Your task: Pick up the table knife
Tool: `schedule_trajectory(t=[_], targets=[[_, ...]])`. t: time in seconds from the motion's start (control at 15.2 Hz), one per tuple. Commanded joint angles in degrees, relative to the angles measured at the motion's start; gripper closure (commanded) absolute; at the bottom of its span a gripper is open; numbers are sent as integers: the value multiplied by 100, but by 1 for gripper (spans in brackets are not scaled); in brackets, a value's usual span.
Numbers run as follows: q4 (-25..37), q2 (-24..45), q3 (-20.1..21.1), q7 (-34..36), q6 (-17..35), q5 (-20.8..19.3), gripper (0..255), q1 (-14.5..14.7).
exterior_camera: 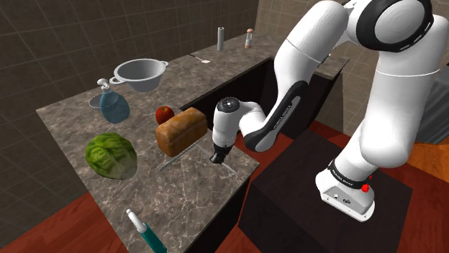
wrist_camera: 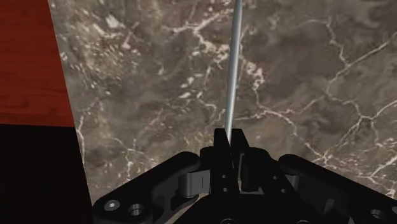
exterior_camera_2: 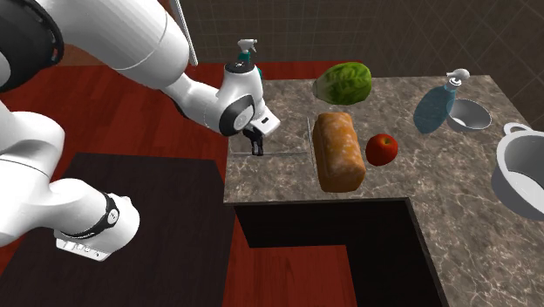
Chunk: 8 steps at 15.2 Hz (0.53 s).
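The tool (wrist_camera: 230, 137) is clamping the middle stretch of the thin table knife (wrist_camera: 234, 63), seemingly lying flat on the table (wrist_camera: 146, 76) near its edge. Gripped not far from its middle, it is hardly risking pivoting or slipping during lifting.

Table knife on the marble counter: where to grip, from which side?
Grip the middle stretch, coming straight down from above and closing across its narrow width. The table knife lies flat, long and very thin, so only its slim sides offer purchase, and the bread loaf crowds its far stretch. The pincer clasps that middle stretch this way.
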Motion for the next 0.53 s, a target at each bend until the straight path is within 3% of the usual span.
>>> schedule_trajectory(t=[0.0,0.33,0.46], targets=[[-65,-190,160,-174,-108,222,255,-120],[-145,-614,498,-601,-387,774,255,-360],[-148,-627,505,-615,-395,793,255,-364]])
